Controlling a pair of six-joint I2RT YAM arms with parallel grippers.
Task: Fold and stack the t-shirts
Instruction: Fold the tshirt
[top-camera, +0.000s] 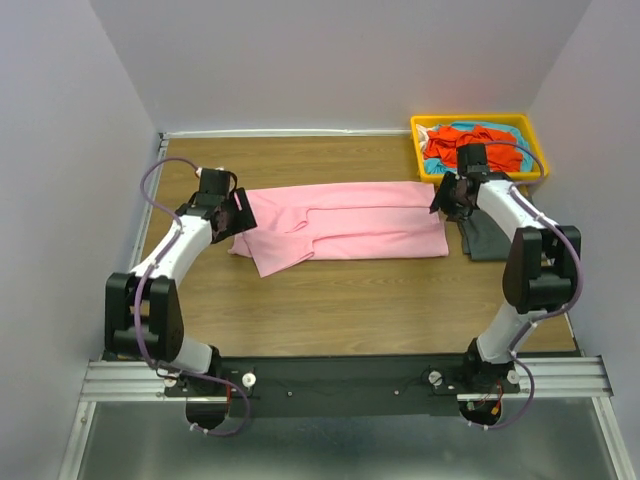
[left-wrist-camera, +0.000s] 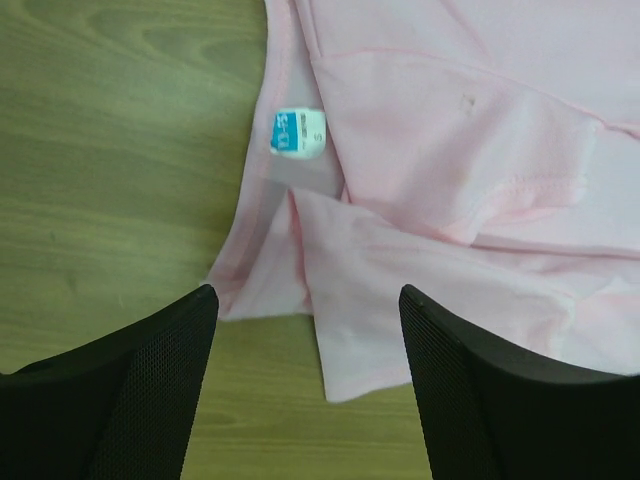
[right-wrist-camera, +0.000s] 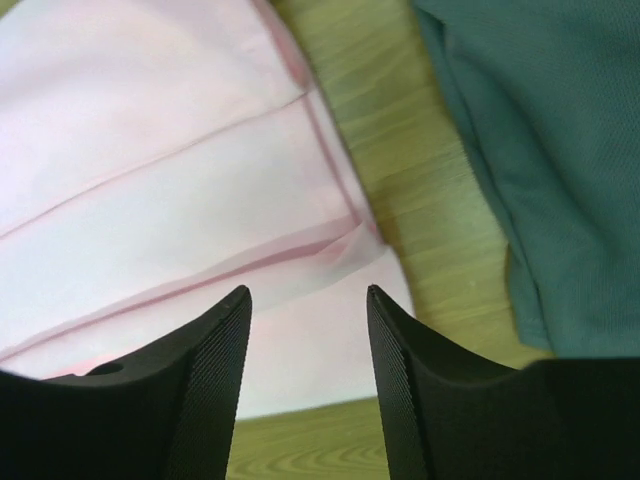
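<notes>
From above, the light pink t-shirt (top-camera: 340, 228) lay folded into a long band across the middle of the wooden tabletop (top-camera: 330, 310), its left end ragged, with a lower flap jutting toward the near edge. The left arm (top-camera: 185, 240) reached to that left end and the right arm (top-camera: 510, 205) to the right end. The dark grey t-shirt (top-camera: 487, 238) lay on the tabletop just beside the pink one's right edge, partly under the right arm. In the far right corner sat the yellow tray (top-camera: 480, 122), holding the orange-red t-shirt (top-camera: 465, 145) and the turquoise t-shirt (top-camera: 505, 131) bunched together. In the left wrist view the left jaws stood wide apart with nothing between them, poised over the pink t-shirt's (left-wrist-camera: 450, 150) overlapping layers – a small white and blue label (left-wrist-camera: 297, 133) showed at the neckline, bare tabletop (left-wrist-camera: 120, 150) to the left. In the right wrist view the right jaws were parted more narrowly and gripped nothing – below them lay the pink t-shirt's (right-wrist-camera: 150, 180) folded corner, with a strip of tabletop (right-wrist-camera: 400, 150) separating it from the dark grey t-shirt (right-wrist-camera: 560, 150).
</notes>
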